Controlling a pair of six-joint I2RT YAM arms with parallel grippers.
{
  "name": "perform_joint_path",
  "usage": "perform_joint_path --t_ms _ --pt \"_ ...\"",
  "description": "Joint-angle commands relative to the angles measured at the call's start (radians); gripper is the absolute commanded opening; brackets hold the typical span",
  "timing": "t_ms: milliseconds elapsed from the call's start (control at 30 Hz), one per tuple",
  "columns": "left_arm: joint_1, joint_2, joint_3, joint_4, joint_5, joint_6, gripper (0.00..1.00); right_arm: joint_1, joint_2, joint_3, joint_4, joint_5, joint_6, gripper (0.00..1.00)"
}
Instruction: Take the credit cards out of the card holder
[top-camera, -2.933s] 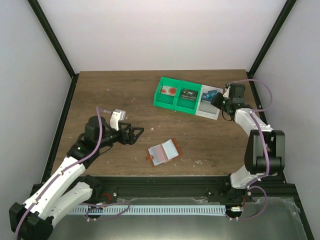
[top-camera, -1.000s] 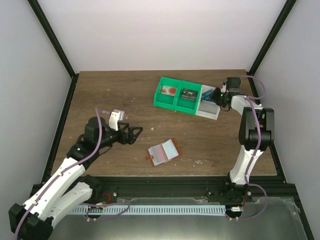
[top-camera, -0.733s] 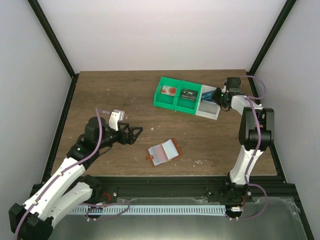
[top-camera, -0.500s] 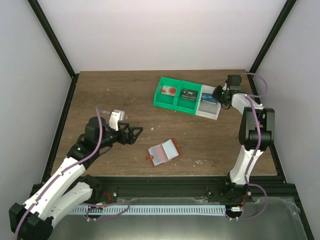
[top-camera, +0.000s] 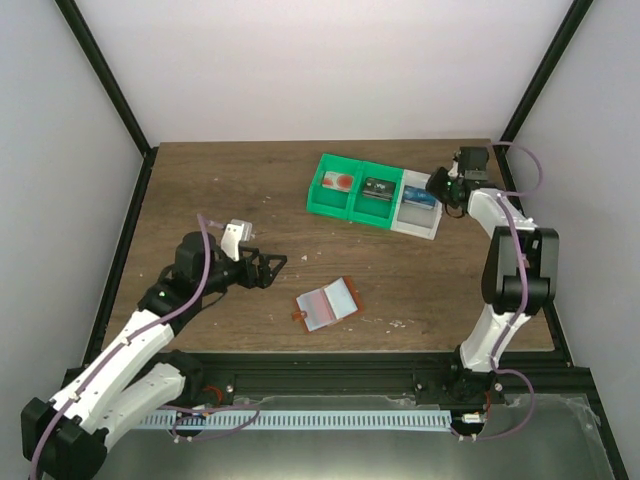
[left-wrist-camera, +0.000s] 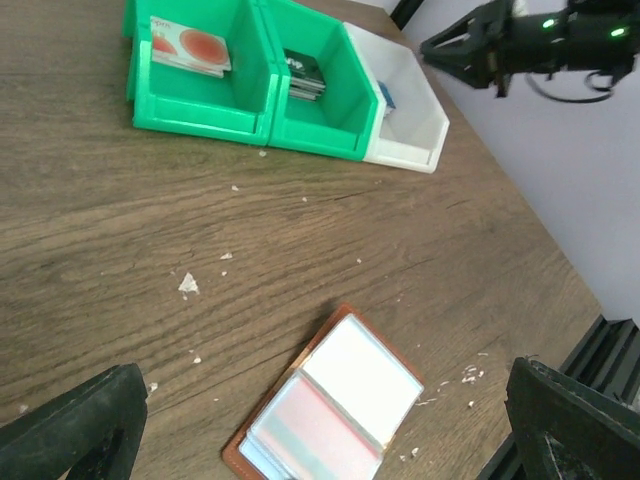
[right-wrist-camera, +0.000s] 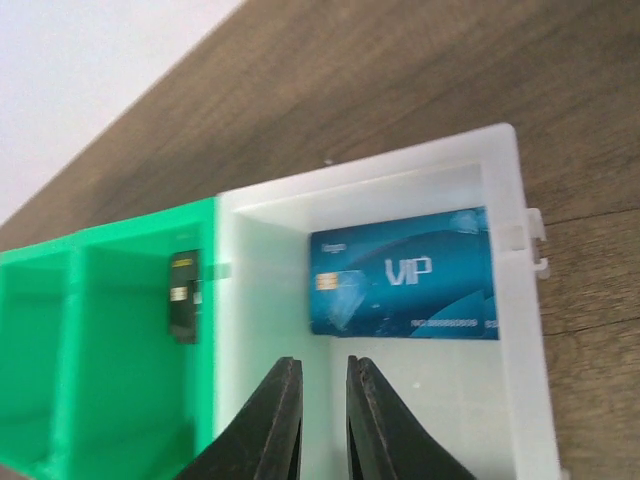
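The card holder (top-camera: 327, 303) lies open on the table, reddish-brown with pale pockets, and shows below my left wrist camera as the card holder (left-wrist-camera: 335, 405). A blue credit card (right-wrist-camera: 400, 275) lies flat in the white bin (top-camera: 418, 215). A white credit card with a red mark (top-camera: 338, 182) lies in the left green bin. My left gripper (top-camera: 272, 268) is wide open and empty, a little left of the card holder; its fingers (left-wrist-camera: 80, 425) frame that view. My right gripper (right-wrist-camera: 323, 400) hovers over the white bin, only slightly open, with a narrow empty gap.
A stack of dark cards lies in the middle green bin (top-camera: 375, 205). The three bins sit joined in a row at the back right. Small pale crumbs (left-wrist-camera: 187, 285) dot the wood. The table's right edge (top-camera: 545, 300) lies near the right arm.
The right arm has shifted its elbow and wrist while its gripper stays over the white bin. The blue card still lies in the bin. The left arm has barely moved.
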Motion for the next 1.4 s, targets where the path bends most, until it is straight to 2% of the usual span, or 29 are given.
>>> perform_joint_path --t_ms 0,133,367,467,667,767,933,1100,1367 --pt "-0.001 0.029 0.022 -0.042 -0.032 0.014 1.0 0.017 -0.138 -0.043 -0.006 -0.043 0.003 0.15" --pt "0.007 0.077 0.049 -0.086 -0.06 0.024 1.0 0.043 -0.264 -0.168 0.038 -0.075 0.039 0.15" --pt "0.009 0.144 0.056 -0.094 -0.069 0.0 0.99 0.092 -0.416 -0.303 -0.002 -0.144 0.015 0.19" --pt "0.01 0.174 0.039 -0.049 0.017 -0.058 0.94 0.126 -0.505 -0.376 -0.002 -0.165 0.011 0.21" --pt "0.008 0.267 -0.062 0.155 0.237 -0.216 0.78 0.21 -0.638 -0.515 0.002 -0.194 0.026 0.23" --pt "0.005 0.316 -0.083 0.221 0.304 -0.263 0.72 0.257 -0.682 -0.573 0.01 -0.198 0.043 0.24" --pt "-0.036 0.374 -0.102 0.291 0.311 -0.311 0.7 0.374 -0.71 -0.666 0.057 -0.212 0.103 0.25" --pt "-0.084 0.441 -0.169 0.463 0.357 -0.403 0.69 0.502 -0.692 -0.716 0.108 -0.163 0.145 0.26" --pt "-0.096 0.513 -0.218 0.534 0.371 -0.406 0.68 0.618 -0.566 -0.699 0.136 -0.133 0.114 0.31"
